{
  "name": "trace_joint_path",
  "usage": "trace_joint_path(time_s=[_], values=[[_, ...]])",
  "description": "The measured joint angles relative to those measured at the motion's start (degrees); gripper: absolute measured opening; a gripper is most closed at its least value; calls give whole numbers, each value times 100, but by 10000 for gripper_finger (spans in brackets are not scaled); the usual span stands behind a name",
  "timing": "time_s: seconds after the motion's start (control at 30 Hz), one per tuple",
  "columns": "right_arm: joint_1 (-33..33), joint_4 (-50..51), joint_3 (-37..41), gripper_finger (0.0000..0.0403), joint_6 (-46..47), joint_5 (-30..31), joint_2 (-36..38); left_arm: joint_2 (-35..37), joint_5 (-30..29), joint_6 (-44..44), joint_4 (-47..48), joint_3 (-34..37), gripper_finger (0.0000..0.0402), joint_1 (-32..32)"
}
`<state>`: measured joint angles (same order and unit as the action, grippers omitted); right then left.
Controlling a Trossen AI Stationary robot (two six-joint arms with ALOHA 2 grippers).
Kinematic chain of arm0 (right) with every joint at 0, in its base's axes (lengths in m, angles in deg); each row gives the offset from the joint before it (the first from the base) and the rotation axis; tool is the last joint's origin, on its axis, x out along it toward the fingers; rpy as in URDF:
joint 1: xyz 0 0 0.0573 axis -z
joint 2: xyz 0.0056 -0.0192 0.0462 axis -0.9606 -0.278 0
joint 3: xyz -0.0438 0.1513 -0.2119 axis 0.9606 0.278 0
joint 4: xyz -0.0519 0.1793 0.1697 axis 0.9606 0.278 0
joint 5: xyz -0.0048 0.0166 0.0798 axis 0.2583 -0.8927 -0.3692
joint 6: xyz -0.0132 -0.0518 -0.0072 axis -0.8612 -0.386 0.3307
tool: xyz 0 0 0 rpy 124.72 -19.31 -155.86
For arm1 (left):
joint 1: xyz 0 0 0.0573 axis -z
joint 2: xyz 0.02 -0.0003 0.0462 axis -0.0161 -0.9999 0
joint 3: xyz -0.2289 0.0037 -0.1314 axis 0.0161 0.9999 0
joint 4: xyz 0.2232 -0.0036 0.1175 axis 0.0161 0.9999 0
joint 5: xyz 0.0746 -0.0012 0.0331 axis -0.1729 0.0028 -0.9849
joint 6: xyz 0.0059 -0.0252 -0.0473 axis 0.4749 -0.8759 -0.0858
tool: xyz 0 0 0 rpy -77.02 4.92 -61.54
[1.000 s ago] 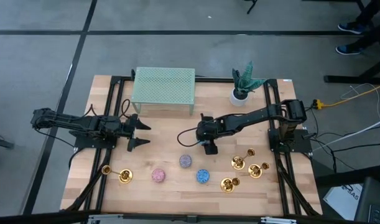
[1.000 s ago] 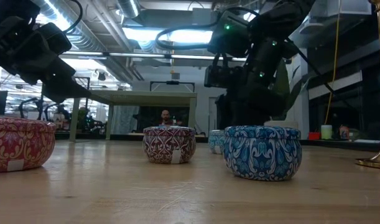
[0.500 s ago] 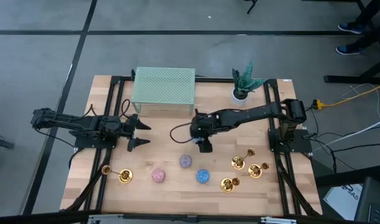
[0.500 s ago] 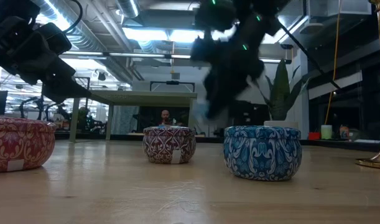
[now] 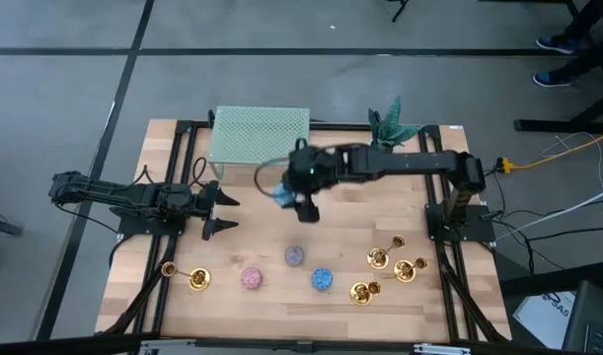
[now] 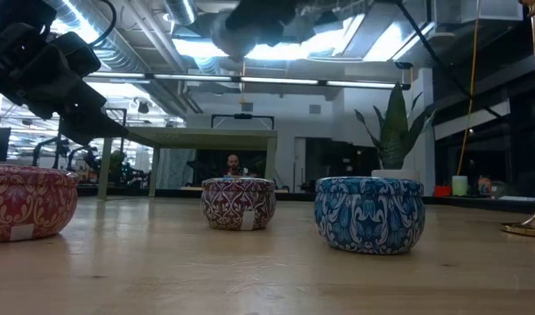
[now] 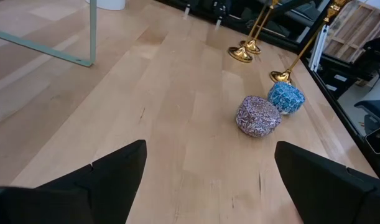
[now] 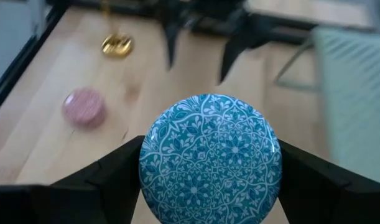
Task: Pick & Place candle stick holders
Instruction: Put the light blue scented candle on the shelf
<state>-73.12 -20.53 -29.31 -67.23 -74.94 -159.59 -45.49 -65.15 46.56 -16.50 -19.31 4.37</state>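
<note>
Right gripper (image 5: pixel 286 197) is being held above the middle of the table (image 5: pixel 271 247), just in front of the green mesh stand (image 5: pixel 260 138). A round blue patterned tin (image 8: pixel 210 158) is being gripped between its two fingers (image 8: pixel 109 177), spread wide around the tin's sides; the tin's lid is being shown face-on in the right wrist view. In the high view the tin is seen only as a blurred blue patch at the gripper.

Left gripper (image 5: pixel 220 212) is being kept over the left part of the table, fingers (image 7: pixel 109 171) spread fully apart, nothing between them.

Four gold candle stick holders are standing on the table, none being touched. One holder (image 5: pixel 188 276) is standing upright near the front left corner, well apart from the others. Three holders (image 5: pixel 385 256) (image 5: pixel 410 268) (image 5: pixel 365 291) are being left grouped near the front right, close to each other; whether they are touching cannot be told.

Three more round tins are sitting along the front: a pink one (image 5: pixel 252 278), a purple-grey one (image 5: pixel 295 255) and a blue one (image 5: pixel 323 279). In the low view these are being seen as a red tin (image 6: pixel 31 201), a dark red tin (image 6: pixel 239 203) and a blue tin (image 6: pixel 369 213).

A potted plant (image 5: pixel 388 128) is standing at the back right. A person (image 6: pixel 233 164) is being seen far off in the room behind.
</note>
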Motion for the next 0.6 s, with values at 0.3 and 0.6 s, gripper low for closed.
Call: trace_joint_path(time_s=[0.3,0.6], values=[[904,-545,-263,300,307,13,2,0,1,0,0,0,354,-1],[1516,-570,-263,300,433,18,2,0,1,0,0,0,354,-1]])
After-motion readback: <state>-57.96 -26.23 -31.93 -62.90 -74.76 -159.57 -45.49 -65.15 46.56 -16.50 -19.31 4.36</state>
